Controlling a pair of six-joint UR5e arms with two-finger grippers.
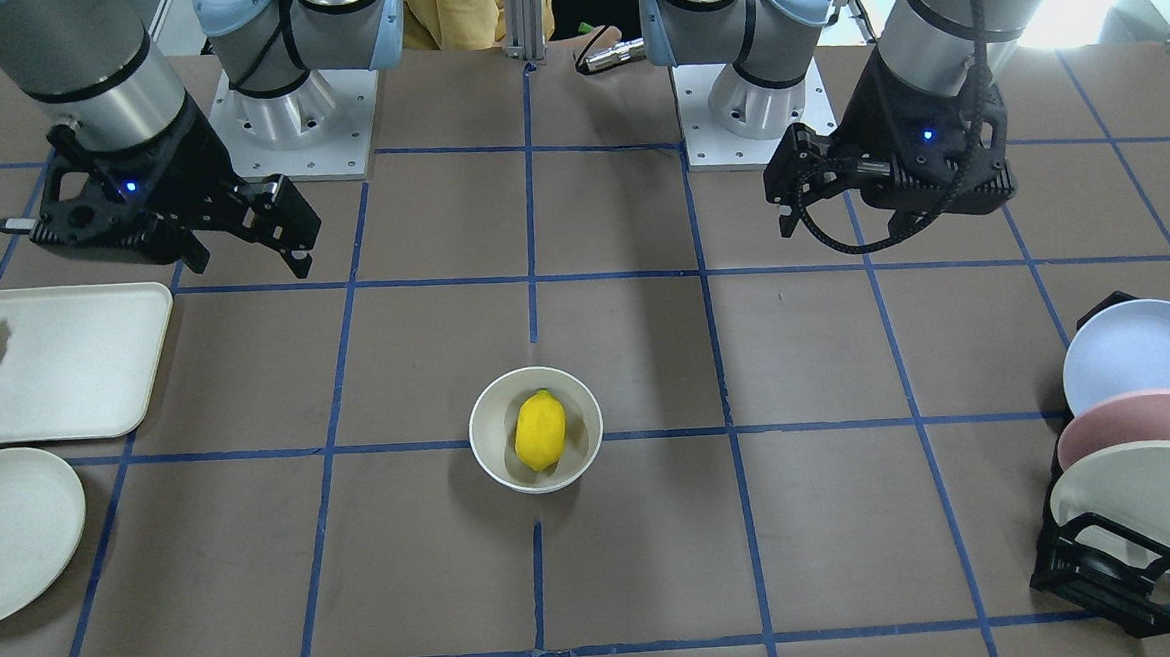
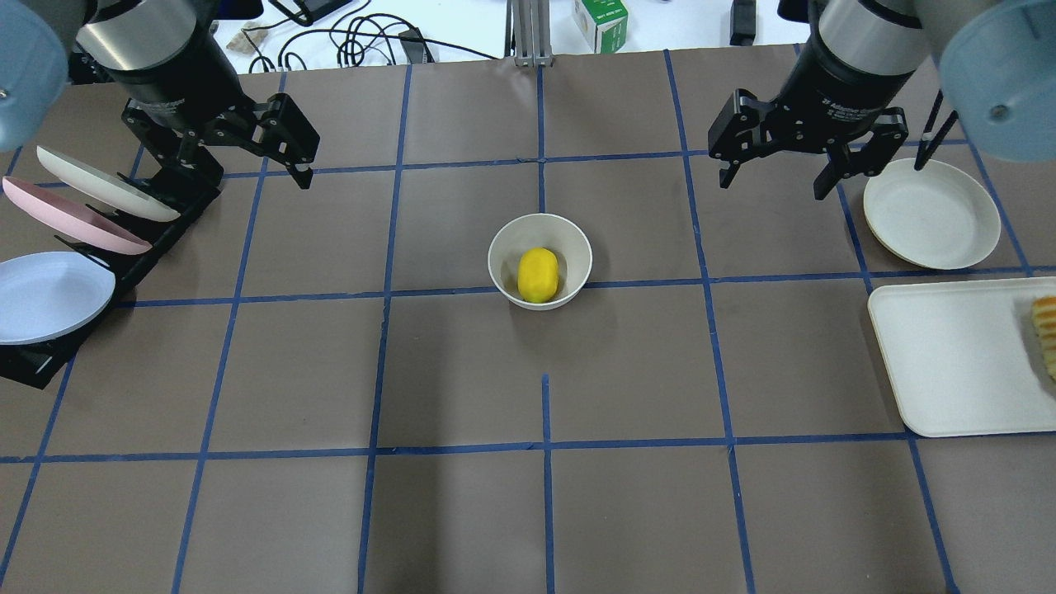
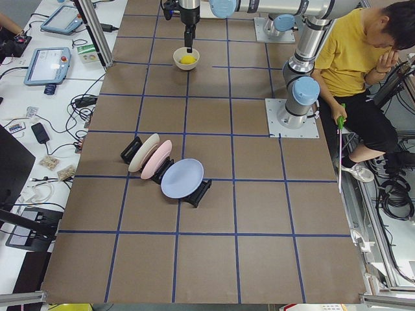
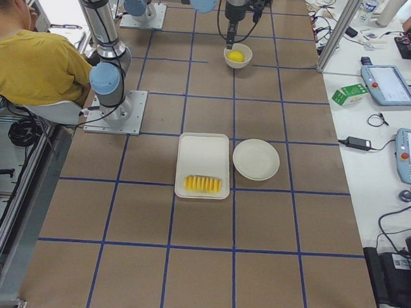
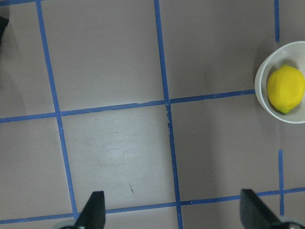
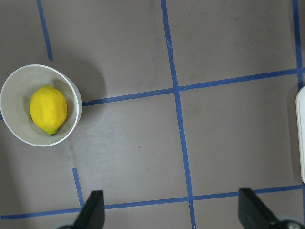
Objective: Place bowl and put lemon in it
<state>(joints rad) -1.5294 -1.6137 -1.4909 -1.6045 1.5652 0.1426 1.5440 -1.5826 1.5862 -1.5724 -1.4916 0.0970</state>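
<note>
The off-white bowl [image 2: 503, 247] stands upright at the table's middle with the yellow lemon [image 2: 538, 275] lying inside it. They also show in the front view as bowl [image 1: 489, 414] and lemon [image 1: 539, 430]. My left gripper [image 2: 239, 169] is open and empty, raised above the table to the bowl's left. Its wrist view shows the bowl [image 5: 262, 90] and lemon [image 5: 285, 89] at the right edge. My right gripper [image 2: 774, 183] is open and empty, raised to the bowl's right. Its wrist view shows the bowl [image 6: 19, 86] and lemon [image 6: 48, 109] at the left.
A white tray [image 2: 949, 355] with ridged sliced food [image 2: 1046, 330] lies at the right edge. A flat cream plate [image 2: 931, 213] lies beside it, under the right arm. A black rack [image 2: 33, 363] with three pastel plates stands at the left, near the left gripper.
</note>
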